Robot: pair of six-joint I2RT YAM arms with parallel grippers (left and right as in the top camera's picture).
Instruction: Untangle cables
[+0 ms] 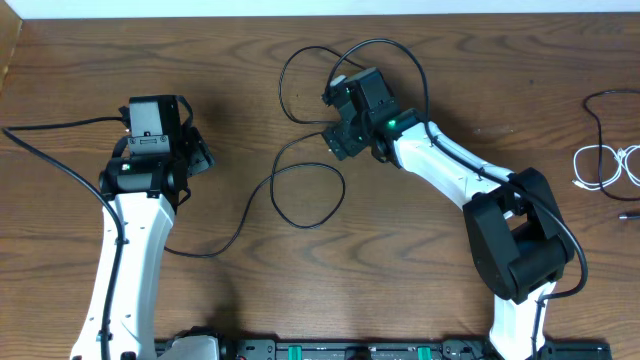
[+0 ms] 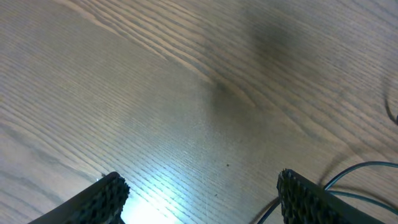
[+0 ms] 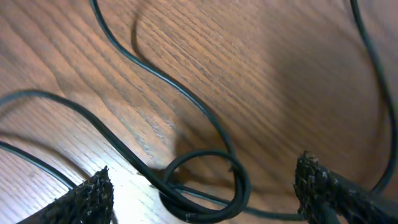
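The brown wood-grain worktop (image 1: 500, 60) carries everything. On it, the long thin black cable (image 1: 273, 195) sprawls from the centre up toward 12 o'clock in several open loops, with a tail running off toward 7 o'clock.

The right gripper (image 3: 205, 193) hangs low over the upper loops. Its jaws stand wide apart, straddling the strands without clamping any. The left gripper (image 2: 199, 199) sits at 9 o'clock with jaws spread and only bare wood between them, well apart from the tangle.

A small coiled white cable (image 1: 605, 165) lies at 3 o'clock by the edge, apart from the black one.

Smallest is the tight black ring (image 3: 200, 154), where the cable crosses itself just between the right jaws.

The main risk, as I judge it, lies at that ring. Several strands pass between the jaws, so closing here could catch two at once, and a pull would then cinch the ring into a knot rather than open it.

With the left jaws holding nothing, no part of the cable is anchored. A lift could simply drag the whole cable along, and a thin, slick strand may also slip out of the closing jaws.
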